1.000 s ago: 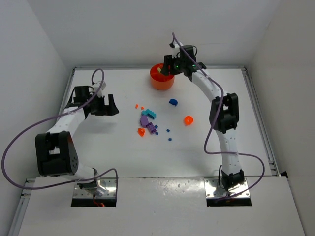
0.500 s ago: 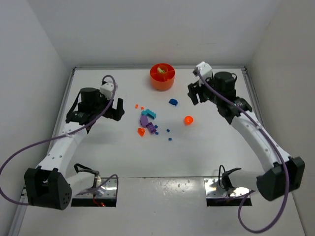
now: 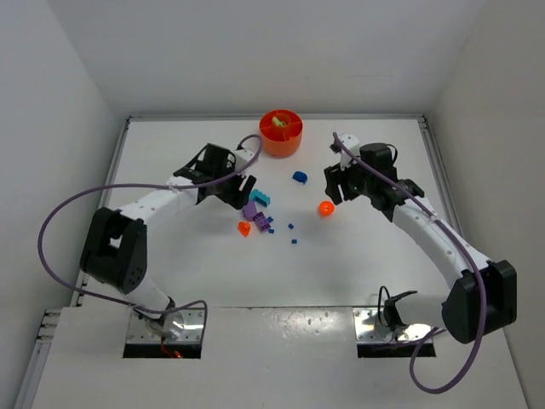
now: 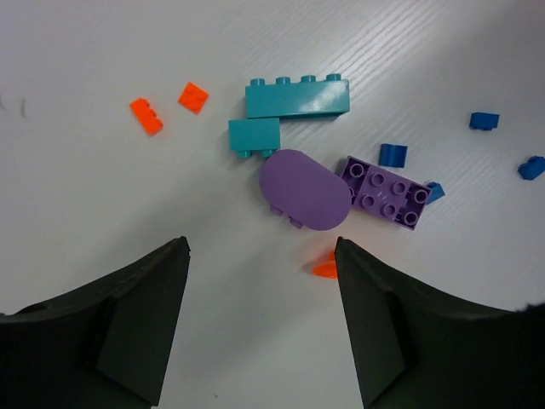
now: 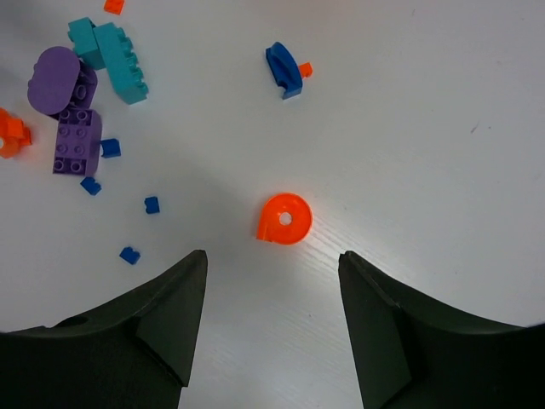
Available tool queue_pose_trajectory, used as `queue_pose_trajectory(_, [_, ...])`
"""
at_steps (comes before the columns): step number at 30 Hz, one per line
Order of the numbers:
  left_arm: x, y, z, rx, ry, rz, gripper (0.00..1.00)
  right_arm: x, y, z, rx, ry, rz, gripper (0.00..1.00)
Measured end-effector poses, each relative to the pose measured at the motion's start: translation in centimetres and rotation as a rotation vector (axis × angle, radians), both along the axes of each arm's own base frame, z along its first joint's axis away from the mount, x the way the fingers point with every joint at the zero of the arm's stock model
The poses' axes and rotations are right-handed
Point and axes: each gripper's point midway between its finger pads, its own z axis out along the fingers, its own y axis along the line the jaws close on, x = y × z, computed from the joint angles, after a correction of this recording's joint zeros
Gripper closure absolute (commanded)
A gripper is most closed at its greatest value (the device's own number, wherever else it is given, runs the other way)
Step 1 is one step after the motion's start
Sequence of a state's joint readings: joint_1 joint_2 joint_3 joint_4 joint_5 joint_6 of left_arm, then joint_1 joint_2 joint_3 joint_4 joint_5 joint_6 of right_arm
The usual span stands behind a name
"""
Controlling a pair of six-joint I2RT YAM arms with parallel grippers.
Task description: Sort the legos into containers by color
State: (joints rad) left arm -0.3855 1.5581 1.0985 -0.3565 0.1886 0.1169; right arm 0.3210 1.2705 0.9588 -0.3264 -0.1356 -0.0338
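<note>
The legos lie in a loose cluster mid-table: a purple oval piece [image 4: 305,189], a cyan brick [image 4: 297,97], a purple studded plate [image 4: 387,192], tiny blue squares [image 4: 392,154] and small orange bits [image 4: 146,116]. My left gripper [image 4: 260,256] is open and empty, just left of the cluster [image 3: 254,211]; it also shows in the top view [image 3: 242,188]. My right gripper [image 5: 272,260] is open and empty, hovering over a rounded orange piece [image 5: 284,218], which lies apart to the right [image 3: 326,208]. The round orange dish [image 3: 281,143] stands at the back and holds a lime green piece [image 3: 279,123].
A blue curved piece [image 5: 283,70] lies alone between the dish and the cluster. Several tiny blue squares [image 5: 152,204] are scattered in front of the cluster. White walls close in the table on three sides.
My left arm has swung right, bringing its gripper up to the cluster. My right gripper has come nearer, over the rounded orange piece. No piece has moved.
</note>
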Motion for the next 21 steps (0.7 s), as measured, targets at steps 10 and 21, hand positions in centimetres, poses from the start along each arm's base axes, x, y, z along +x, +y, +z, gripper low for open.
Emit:
queue_pose_trajectory(10, [2.0,-0.7,-5.2,0.05,0.115,0.049,0.29,0.0,0.1,-0.6,0.017,0.027,-0.015,0.37])
queue_pose_trajectory(21, [5.7,-2.7,-5.3,0.002,0.096,0.071,0.29,-0.3,0.0,-1.3,0.015,0.042,-0.019,0.37])
